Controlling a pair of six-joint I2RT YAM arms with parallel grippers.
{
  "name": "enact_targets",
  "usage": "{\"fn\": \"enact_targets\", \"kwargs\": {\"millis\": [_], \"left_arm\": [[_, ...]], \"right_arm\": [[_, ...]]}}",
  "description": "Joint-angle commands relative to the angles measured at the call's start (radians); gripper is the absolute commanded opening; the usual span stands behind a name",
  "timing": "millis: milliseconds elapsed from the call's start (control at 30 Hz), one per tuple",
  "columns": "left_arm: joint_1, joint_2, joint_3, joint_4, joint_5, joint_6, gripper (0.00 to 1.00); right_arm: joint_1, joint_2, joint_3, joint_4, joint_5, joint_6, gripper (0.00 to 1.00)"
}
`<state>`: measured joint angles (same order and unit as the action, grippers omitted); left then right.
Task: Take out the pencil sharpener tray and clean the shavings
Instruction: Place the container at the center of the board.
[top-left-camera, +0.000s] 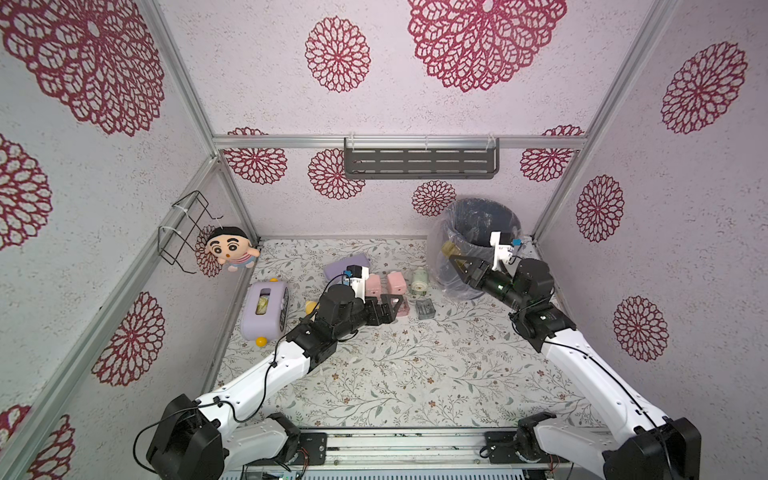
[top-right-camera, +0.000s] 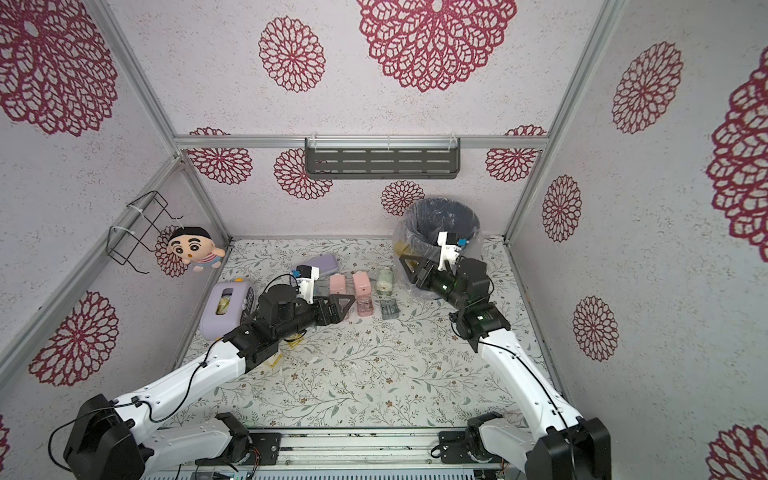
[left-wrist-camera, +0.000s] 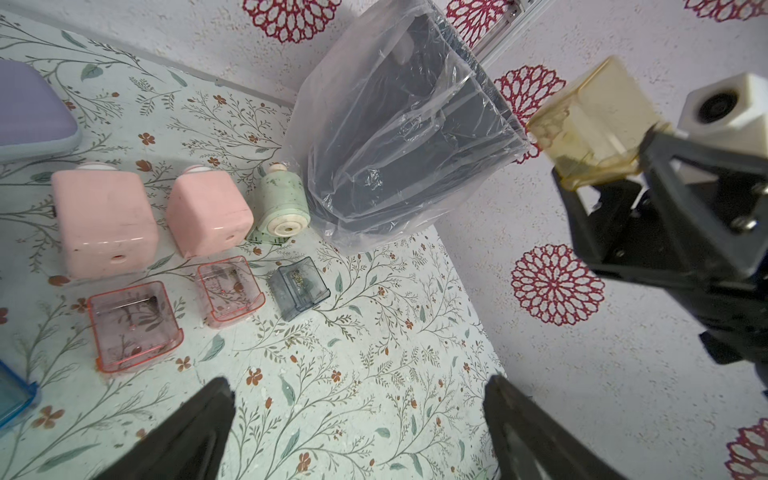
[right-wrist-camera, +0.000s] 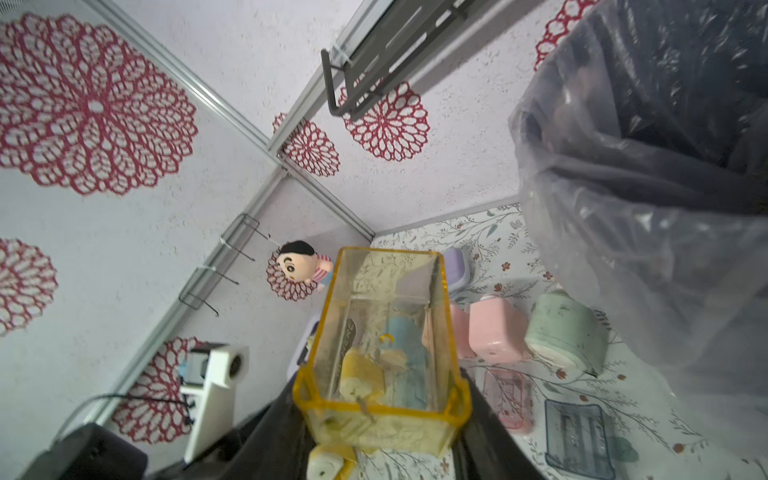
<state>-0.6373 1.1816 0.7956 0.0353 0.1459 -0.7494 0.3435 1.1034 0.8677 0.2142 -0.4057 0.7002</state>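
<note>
My right gripper is shut on a clear yellow pencil sharpener tray, held in the air beside the lined bin; the same tray shows in both top views. A thin brownish film clings to its walls. My left gripper hangs open over the floral mat, in front of two pink sharpeners and a green one. A few tan shavings lie in a grey tray on the mat.
Two clear pink trays lie before the pink sharpeners. A purple box and a purple case sit at the left. A plush doll hangs on the left wall, a grey shelf on the back wall.
</note>
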Motion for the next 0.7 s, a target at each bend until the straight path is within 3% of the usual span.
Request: {"fn": "enact_targets", "kwargs": {"millis": [0,100,333,500,667], "left_arm": [[-0.010,-0.013,-0.022,-0.002,-0.024,-0.017,0.97],[-0.011,-0.022,-0.031,-0.019,-0.051,-0.019,0.97],[0.000,-0.099,-0.033,-0.173,-0.237,0.001,0.97],[0.043,-0.144,-0.042,-0.258,-0.288,-0.004,0.97],[0.140,-0.213,-0.081,-0.301,-0.279,-0.045,0.97]], "right_arm": [[0.036,-0.034,-0.090,0.046,-0.002,-0.169,0.33],[0.075,-0.049,-0.168,0.079,0.012,-0.211,0.33],[0.197,-0.019,-0.312,0.205,0.051,-0.294,0.34],[0.306,0.087,-0.380,0.352,0.070,-0.320,0.34],[0.468,0.246,-0.380,0.469,0.133,-0.363,0.34]]}}
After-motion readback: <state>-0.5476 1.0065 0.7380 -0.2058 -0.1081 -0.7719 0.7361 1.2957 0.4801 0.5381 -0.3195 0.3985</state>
